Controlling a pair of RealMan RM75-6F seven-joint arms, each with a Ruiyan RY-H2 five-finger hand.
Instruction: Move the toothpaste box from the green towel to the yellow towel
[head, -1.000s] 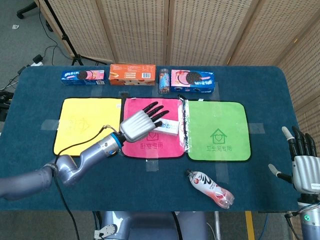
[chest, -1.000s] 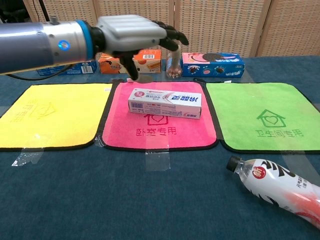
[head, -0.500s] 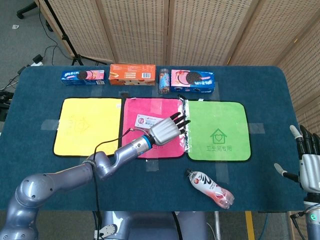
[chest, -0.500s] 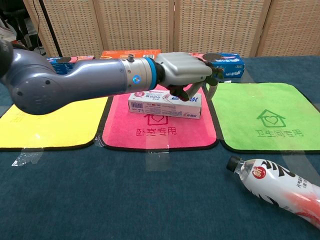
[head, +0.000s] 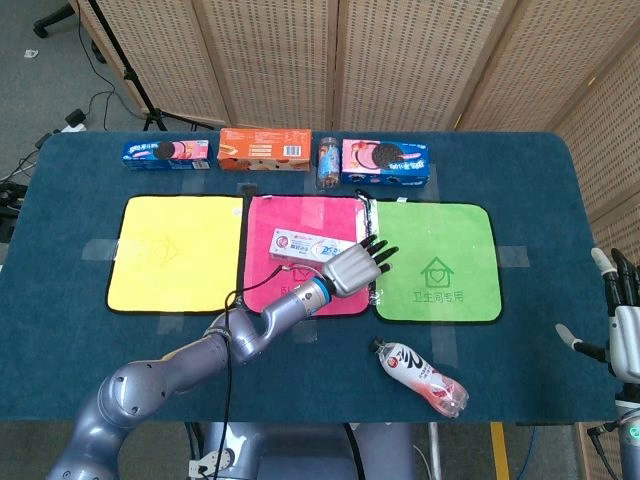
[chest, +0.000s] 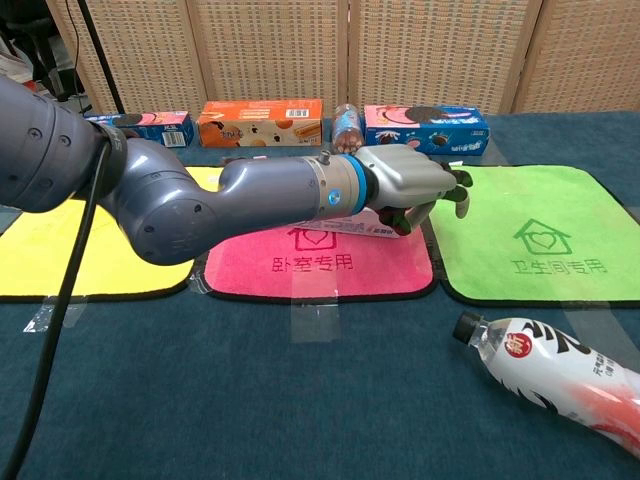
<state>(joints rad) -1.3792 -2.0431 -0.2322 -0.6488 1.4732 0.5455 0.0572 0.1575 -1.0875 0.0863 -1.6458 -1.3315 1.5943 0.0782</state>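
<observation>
the toothpaste box (head: 303, 245) lies on the pink towel (head: 262, 294), between the yellow towel (head: 175, 252) and the green towel (head: 437, 262), all flat on the table (head: 520, 190). the left hand (head: 358, 266) lies over the box's right end with its fingers (chest: 455, 185) reaching past it toward the green towel; in the chest view they seem to touch the box, but i cannot tell whether they truly grasp it. the right hand (head: 625, 320) shows at the table's right edge, fingers spread and released, holding nothing. a bottle (head: 420, 374) lies on its side near the front of the table. three snack boxes (head: 264, 149) and a small can (head: 327, 160) line the far edge
</observation>
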